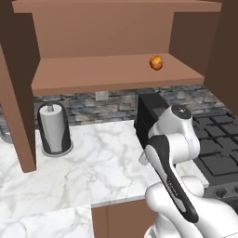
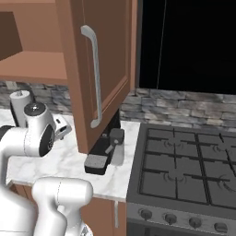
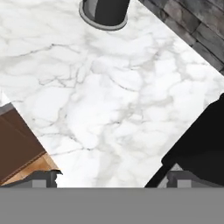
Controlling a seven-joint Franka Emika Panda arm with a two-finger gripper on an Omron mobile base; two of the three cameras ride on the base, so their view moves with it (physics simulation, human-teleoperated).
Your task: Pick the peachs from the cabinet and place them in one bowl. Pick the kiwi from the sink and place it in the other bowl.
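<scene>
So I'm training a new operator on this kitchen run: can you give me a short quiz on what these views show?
1. True or false: the small round yellow-orange peach lies on the brown wooden cabinet's shelf.
2. What stands on the white marble counter under the shelf's left end? A) grey paper-towel holder B) kettle C) bowl
3. Fill in: the hand's fingers stand ___.

Key: 1 true; 2 A; 3 open, with only marble between them.
</scene>
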